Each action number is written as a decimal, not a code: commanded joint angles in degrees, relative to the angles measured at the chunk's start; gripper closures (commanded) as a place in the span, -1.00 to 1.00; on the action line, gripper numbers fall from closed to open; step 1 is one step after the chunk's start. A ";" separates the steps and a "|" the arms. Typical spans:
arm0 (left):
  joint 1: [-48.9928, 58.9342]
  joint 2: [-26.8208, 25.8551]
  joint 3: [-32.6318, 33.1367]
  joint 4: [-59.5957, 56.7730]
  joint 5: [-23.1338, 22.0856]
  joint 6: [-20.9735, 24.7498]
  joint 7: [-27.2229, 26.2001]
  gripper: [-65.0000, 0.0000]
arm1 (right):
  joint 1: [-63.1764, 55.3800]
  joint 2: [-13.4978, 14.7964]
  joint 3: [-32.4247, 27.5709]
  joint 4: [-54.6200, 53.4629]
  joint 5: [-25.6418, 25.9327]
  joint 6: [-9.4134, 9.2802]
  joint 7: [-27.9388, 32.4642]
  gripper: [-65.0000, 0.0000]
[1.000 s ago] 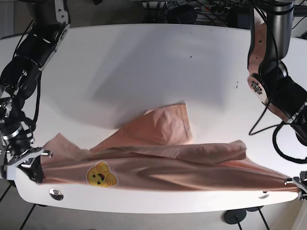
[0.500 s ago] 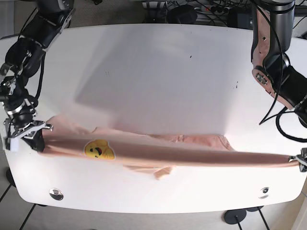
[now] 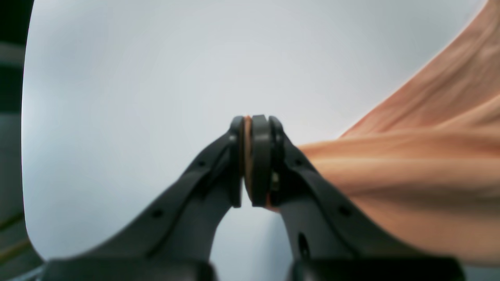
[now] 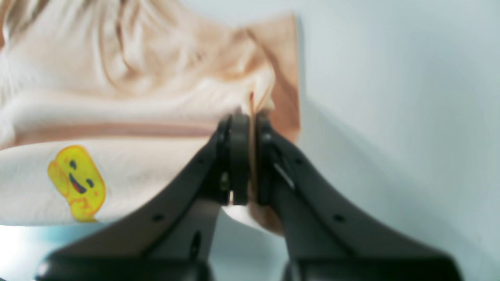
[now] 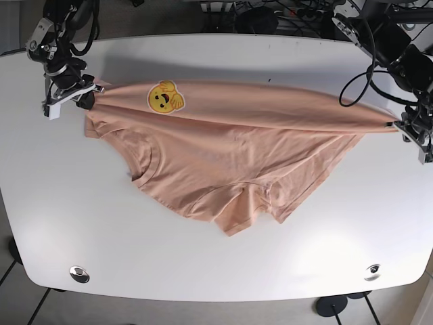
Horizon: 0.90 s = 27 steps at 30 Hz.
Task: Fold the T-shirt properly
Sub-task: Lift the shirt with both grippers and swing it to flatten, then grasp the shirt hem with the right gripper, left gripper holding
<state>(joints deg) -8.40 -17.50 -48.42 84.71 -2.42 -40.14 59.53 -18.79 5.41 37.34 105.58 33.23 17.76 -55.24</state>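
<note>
A peach T-shirt (image 5: 230,156) with a yellow smiley patch (image 5: 164,97) hangs stretched across the white table (image 5: 216,271) between both grippers. My right gripper (image 5: 86,98), at the far left of the base view, is shut on one shirt corner; the right wrist view shows its jaws (image 4: 244,156) pinching the cloth (image 4: 156,109) beside the patch (image 4: 77,182). My left gripper (image 5: 406,125), at the right edge of the base view, is shut on the other corner; the left wrist view shows cloth (image 3: 410,156) clamped between its fingertips (image 3: 254,156). The shirt's lower part drapes onto the table.
Cables and dark gear (image 5: 270,13) lie beyond the table's far edge. Two round fittings sit near the front edge, one at the left (image 5: 79,273) and one at the right (image 5: 371,271). Bare tabletop shows in front of the shirt.
Both grippers have carried the shirt from the table's near edge down and toward the far side. The shirt has flipped open and now spreads out below the taut held edge.
</note>
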 commanded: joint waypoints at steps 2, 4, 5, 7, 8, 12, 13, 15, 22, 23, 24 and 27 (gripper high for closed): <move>1.68 -1.62 -0.50 1.58 -0.27 0.14 -3.22 1.00 | -2.18 0.70 0.06 1.01 0.66 -0.13 1.49 0.69; 3.35 -1.62 -0.59 1.67 -0.27 0.14 -4.19 1.00 | -2.80 0.70 0.06 1.45 0.66 -0.13 1.57 0.11; 3.61 -1.62 -0.59 1.67 -0.27 0.14 -4.63 1.00 | -2.53 0.70 0.24 1.45 0.66 -0.13 1.57 -0.11; 4.23 -1.62 -0.67 1.67 -0.27 0.14 -5.07 1.00 | -1.57 1.05 -0.02 1.45 0.66 -0.13 1.66 -0.66; 4.32 -1.71 -0.67 1.67 -0.27 0.14 -5.07 1.00 | 0.46 1.05 -0.02 1.19 0.57 -0.13 1.66 -0.79; 4.32 -1.80 -0.67 1.67 -0.27 0.14 -5.07 1.00 | 8.63 2.37 -3.45 0.84 0.39 -0.13 1.66 -0.80; 4.32 -1.80 -0.67 1.67 -0.27 0.14 -5.07 1.00 | 10.83 2.99 -5.39 -0.04 0.39 -0.13 1.66 -0.80; 4.32 -1.80 -0.67 1.67 -0.27 0.14 -5.07 1.00 | 17.07 4.30 -10.40 -4.96 0.30 -0.13 1.75 -0.80; 4.32 -1.98 -0.59 1.67 -0.27 0.14 -5.07 1.00 | 38.61 10.72 -26.84 -35.65 0.39 -0.13 10.19 -0.80; 4.32 -1.98 -0.59 1.67 -0.27 0.14 -5.07 1.00 | 40.54 11.16 -28.95 -39.07 0.39 -0.13 11.86 -0.80; 4.32 -1.98 -0.59 1.67 -0.27 0.14 -5.07 1.00 | 41.95 11.60 -30.71 -42.42 0.39 -0.13 13.70 -0.80; 4.32 -1.98 -0.59 1.67 -0.27 0.14 -5.07 1.00 | 44.76 11.95 -36.16 -49.71 0.57 0.04 18.19 -0.80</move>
<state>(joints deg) -3.46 -17.98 -48.82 85.03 -2.37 -40.12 55.61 24.16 16.71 0.19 54.72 32.97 17.54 -38.02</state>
